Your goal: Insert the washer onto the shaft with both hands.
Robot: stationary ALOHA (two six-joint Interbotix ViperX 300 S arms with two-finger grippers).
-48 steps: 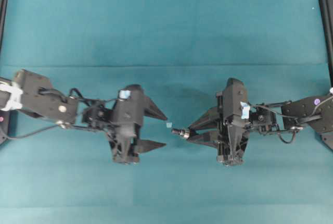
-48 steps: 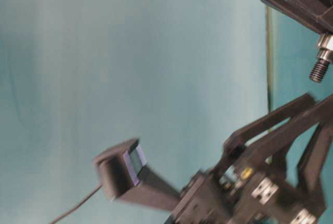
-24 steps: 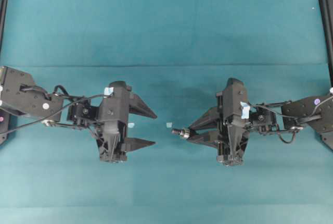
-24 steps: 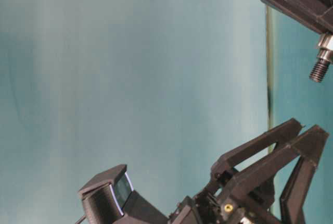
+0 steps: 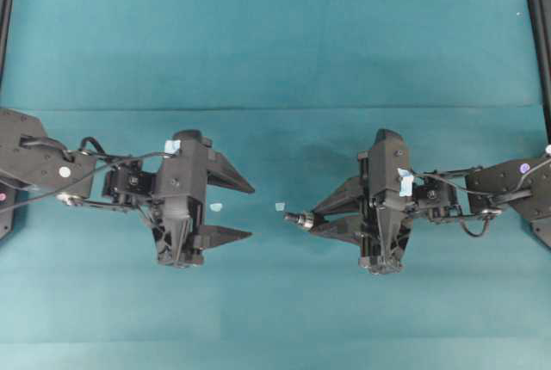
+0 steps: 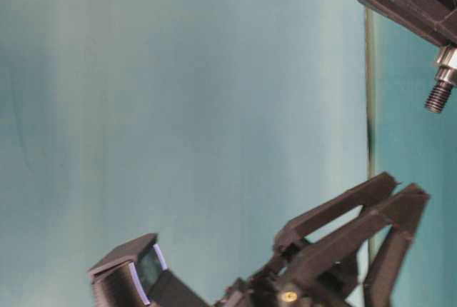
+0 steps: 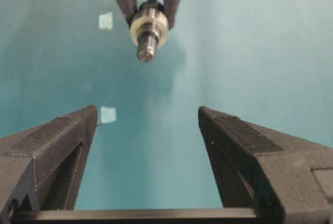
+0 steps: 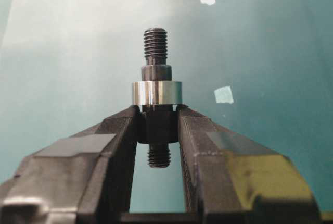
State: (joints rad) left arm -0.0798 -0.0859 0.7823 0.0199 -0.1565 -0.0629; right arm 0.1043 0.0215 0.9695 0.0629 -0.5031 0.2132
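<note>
My right gripper [image 5: 312, 218] is shut on the shaft [image 5: 297, 219], a dark stepped rod with threaded ends that points left toward the other arm. In the right wrist view the washer [image 8: 156, 92], a silver-grey ring, sits around the shaft [image 8: 155, 47] just beyond the fingertips [image 8: 127, 122]. The left wrist view shows shaft [image 7: 147, 51] and washer [image 7: 149, 25] end-on, ahead of my left gripper [image 7: 147, 110]. My left gripper [image 5: 252, 212] is open and empty, a short gap left of the shaft tip. The table-level view shows the shaft's threaded tip [image 6: 439, 95] at the right edge.
Two pale blue tape scraps [image 5: 216, 207] [image 5: 280, 206] lie on the teal cloth [image 5: 275, 60] between the grippers. Black frame rails [image 5: 541, 34] stand at the table's left and right edges.
My left arm has drawn back to the left, away from the shaft, with its jaws open. My right gripper and the shaft have not moved.
</note>
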